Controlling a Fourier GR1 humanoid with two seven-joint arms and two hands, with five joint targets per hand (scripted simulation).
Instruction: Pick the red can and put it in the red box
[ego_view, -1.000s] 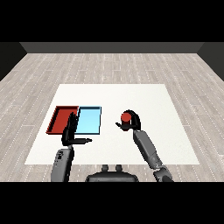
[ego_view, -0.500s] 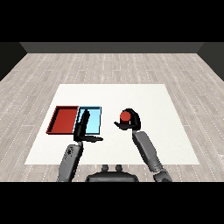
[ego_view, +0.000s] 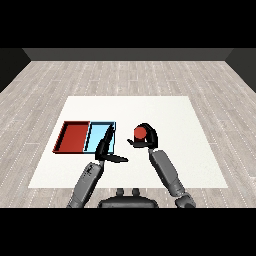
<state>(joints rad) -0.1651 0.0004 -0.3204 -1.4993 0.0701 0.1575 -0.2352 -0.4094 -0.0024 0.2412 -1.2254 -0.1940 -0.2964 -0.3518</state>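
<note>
Round red can (ego_view: 140, 133) upright near bench (ego_view: 170, 115) middle, right hand (ego_view: 148, 138) curled round it. Left hand (ego_view: 106, 152) fingers straight, spread, over flat rectangular blue tray (ego_view: 98, 134); red tray (ego_view: 75, 137) touching its left.

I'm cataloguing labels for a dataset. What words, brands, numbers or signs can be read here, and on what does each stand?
None can be read.
red can, held in the right hand: plain red, no label shows.
red tray: no marking.
light blue tray: no marking.
white table: bare of any text.
</note>
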